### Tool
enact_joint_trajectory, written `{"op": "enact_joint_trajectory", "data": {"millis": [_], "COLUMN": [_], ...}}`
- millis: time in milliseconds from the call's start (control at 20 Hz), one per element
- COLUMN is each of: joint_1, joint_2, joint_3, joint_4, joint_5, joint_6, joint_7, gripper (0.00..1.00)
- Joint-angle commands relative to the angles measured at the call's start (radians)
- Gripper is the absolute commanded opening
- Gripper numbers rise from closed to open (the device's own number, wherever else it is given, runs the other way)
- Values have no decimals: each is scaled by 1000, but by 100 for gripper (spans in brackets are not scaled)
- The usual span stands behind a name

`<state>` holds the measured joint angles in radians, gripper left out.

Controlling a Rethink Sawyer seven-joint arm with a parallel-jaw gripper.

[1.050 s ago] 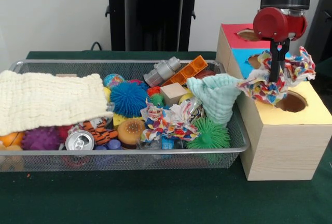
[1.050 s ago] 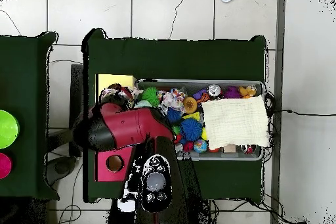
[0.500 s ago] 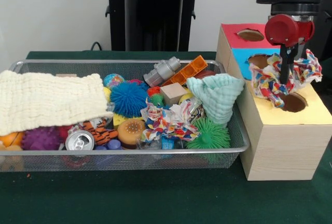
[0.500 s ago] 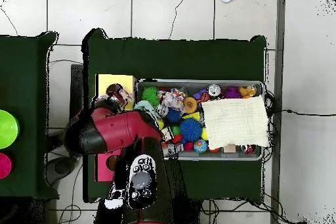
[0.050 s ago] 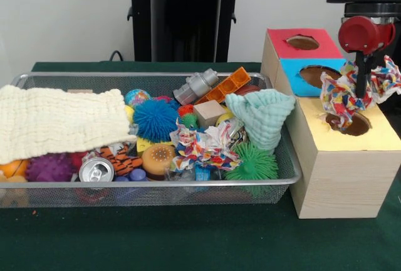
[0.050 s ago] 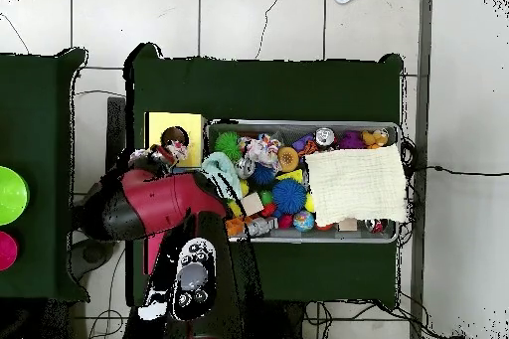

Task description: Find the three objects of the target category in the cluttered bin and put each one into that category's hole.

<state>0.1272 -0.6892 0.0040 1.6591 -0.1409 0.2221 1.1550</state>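
Wire mesh bin (image 5: 150, 186) spans the left and centre of the front view, on the green table (image 5: 188, 239). At right stands the wooden sorting box (image 5: 341, 180), its top in three panels: red hole panel (image 5: 302, 42) farthest up, blue hole panel (image 5: 313, 73) in the middle, yellow hole panel (image 5: 363, 134) lowest.

Red and black arm (image 6: 159, 206) fills the lower left of the overhead view and comes down at the upper right of the front view.

Cream knit cloth (image 5: 59, 120) drapes over the bin's left part. Mint green cloth (image 5: 262, 115) stands bunched at the bin's right end, against the mesh wall.

Gripper (image 5: 360, 92) hangs over the yellow panel, clamped on the multicoloured patterned cloth (image 5: 341, 98). The cloth dangles from it, ruffled to both sides of the dark fingers, its lower end at the mouth of the yellow panel's hole; whether it touches the rim, cannot tell. In the overhead view the cloth (image 6: 151, 159) shows just above the arm's red shoulder, beside the hole.

A second patterned cloth (image 5: 200, 145) lies crumpled in the bin's centre. Blue spiky ball (image 5: 155, 119) sits left of it, green spiky ball (image 5: 252, 164) at the bin's lower right, purple spiky ball (image 5: 49, 168) at lower left. Orange toy brick (image 5: 227, 85) and grey metal part (image 5: 195, 86) lie along the top wall. Soda can (image 5: 96, 170) lies end-on by the lower wall, touching the tiger-striped toy (image 5: 122, 158).
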Motion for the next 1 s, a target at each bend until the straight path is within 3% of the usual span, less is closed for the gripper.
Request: {"op": "enact_joint_trajectory", "data": {"millis": [50,250,1000], "joint_1": [-8,-19,-87], "joint_2": [57,78,4], "joint_3": [-17,-17,55], "joint_4": [54,14,3], "joint_5": [32,21,20], "joint_6": [3,-24,100], "joint_7": [253,234,147], "gripper": [0,0,0]}}
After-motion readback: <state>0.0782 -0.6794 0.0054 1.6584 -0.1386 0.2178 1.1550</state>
